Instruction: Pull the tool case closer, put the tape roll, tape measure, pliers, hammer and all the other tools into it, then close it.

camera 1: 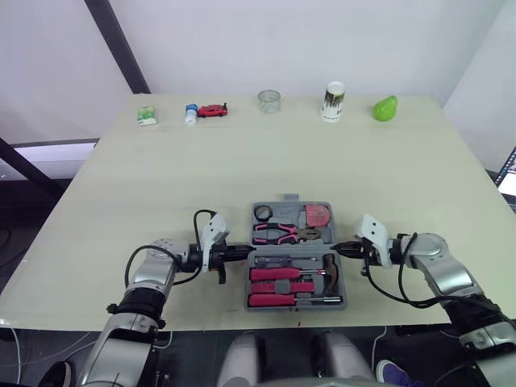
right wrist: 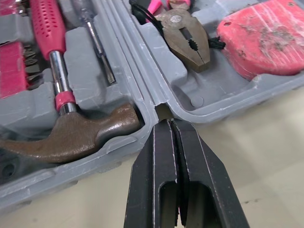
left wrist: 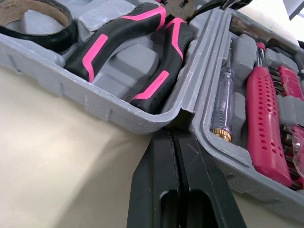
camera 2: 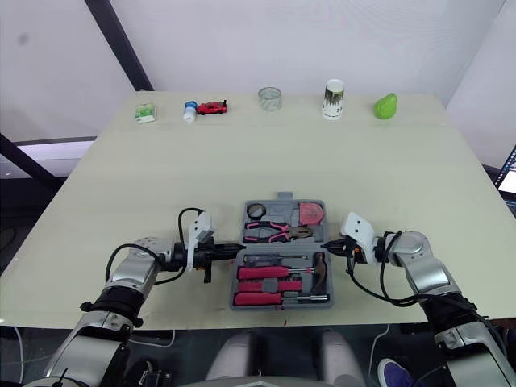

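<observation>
Fingers shut tight on nothing, the left gripper [left wrist: 174, 133] and right gripper [right wrist: 171, 122] flank the packed, open tool case [left wrist: 109, 107] at its hinge [right wrist: 161, 110], poised, it seems, to fold it closed.

One tool case [right wrist: 138, 71]; one hammer [right wrist: 80, 135]; one pliers [right wrist: 183, 40].
</observation>
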